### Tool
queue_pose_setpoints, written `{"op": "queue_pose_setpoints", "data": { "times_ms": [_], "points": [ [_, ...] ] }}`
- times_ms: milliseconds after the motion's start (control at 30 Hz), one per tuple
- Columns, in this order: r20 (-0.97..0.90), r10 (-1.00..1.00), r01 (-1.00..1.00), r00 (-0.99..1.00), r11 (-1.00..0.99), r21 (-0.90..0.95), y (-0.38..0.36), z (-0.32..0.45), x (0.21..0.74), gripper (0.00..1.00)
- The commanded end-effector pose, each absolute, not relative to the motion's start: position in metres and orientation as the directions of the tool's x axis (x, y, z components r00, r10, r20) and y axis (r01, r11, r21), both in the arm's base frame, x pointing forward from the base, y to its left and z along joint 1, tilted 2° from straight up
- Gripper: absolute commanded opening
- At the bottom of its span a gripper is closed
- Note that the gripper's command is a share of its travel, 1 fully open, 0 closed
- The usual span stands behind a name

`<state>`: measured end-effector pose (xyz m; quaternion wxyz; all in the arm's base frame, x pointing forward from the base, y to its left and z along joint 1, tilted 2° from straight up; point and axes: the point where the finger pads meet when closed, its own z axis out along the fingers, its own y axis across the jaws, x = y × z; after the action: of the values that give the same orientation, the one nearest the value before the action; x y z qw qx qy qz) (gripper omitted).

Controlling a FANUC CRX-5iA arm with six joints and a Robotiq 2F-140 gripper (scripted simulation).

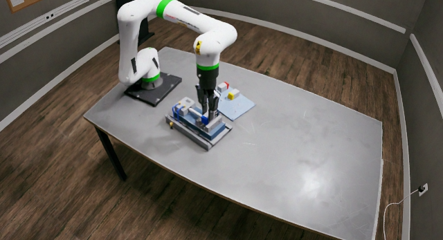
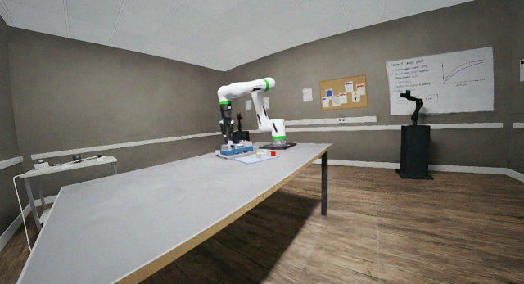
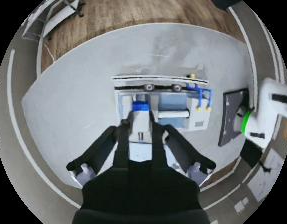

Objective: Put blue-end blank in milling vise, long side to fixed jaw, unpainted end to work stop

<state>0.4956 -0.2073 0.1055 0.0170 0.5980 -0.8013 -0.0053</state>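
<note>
You see the gripper (image 1: 208, 113) closed narrowly on the blue-ended blank (image 3: 139, 123) over the vise (image 1: 180, 129), centre frame; its long axis runs vertically in the wrist view, blue end topmost.

Blue-ended blank (image 3: 139, 104) mostly hidden between end effector (image 3: 141, 137) fingers; seating indiscernible.

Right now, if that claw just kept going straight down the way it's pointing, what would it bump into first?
Probably the vise: the gripper, shut on the blue-ended blank, points down between its end blocks.
</note>
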Motion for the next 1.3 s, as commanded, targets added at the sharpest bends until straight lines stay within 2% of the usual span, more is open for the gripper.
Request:
{"op": "queue_pose_setpoints", "data": {
  "times_ms": [0,1267],
  "points": [
    [0.021,-0.959,-0.958,-0.284,0.285,0.027,-0.2076,0.1061,0.496,0.1],
    [0.021,-0.959,-0.958,-0.284,0.285,0.027,-0.2077,0.1024,0.4959,0.1]
  ]
}}
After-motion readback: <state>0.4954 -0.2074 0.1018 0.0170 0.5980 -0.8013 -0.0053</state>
